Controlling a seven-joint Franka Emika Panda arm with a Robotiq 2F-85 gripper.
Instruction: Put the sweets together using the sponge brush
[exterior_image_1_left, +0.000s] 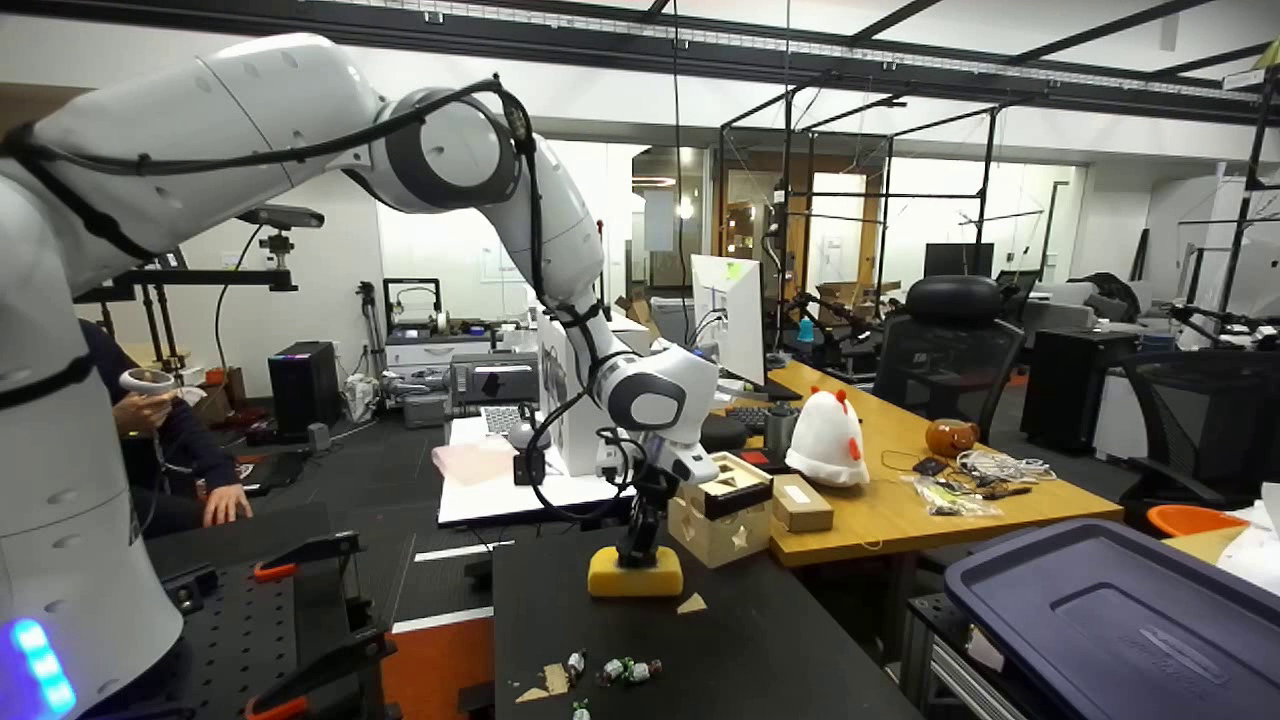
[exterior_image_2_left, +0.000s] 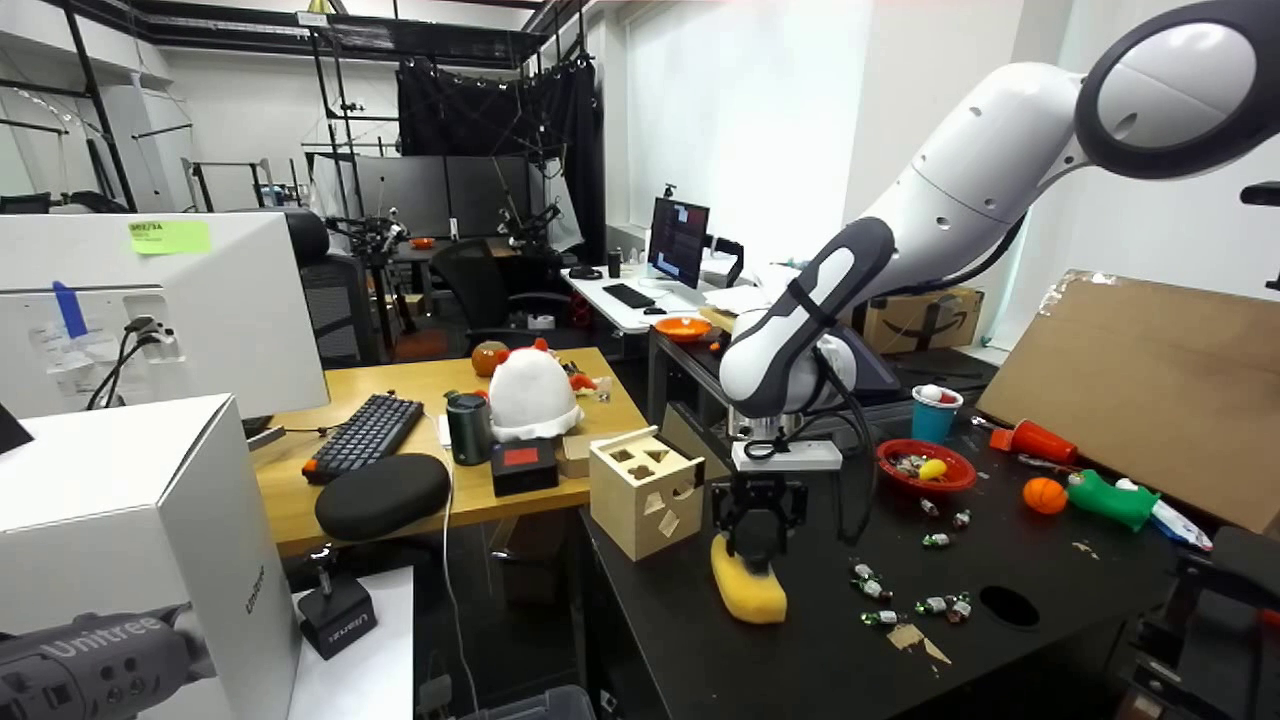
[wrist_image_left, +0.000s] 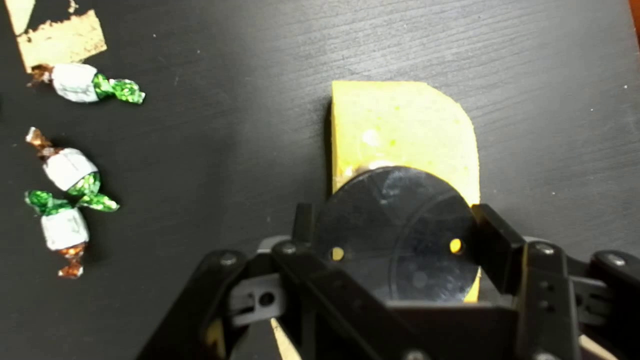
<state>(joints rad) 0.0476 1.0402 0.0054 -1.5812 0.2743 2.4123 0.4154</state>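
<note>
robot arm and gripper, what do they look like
The arm is white with rounded segments and dark grey rings around its joints. A black cable runs along it, and blue lights glow low down. The gripper is black, with jointed fingers and some grey links.

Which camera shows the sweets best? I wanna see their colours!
The wrist view: three sweets show up close there, with white middles and green and brown twisted ends. Both exterior views show more sweets, but tiny, so colours are harder to see.
</note>
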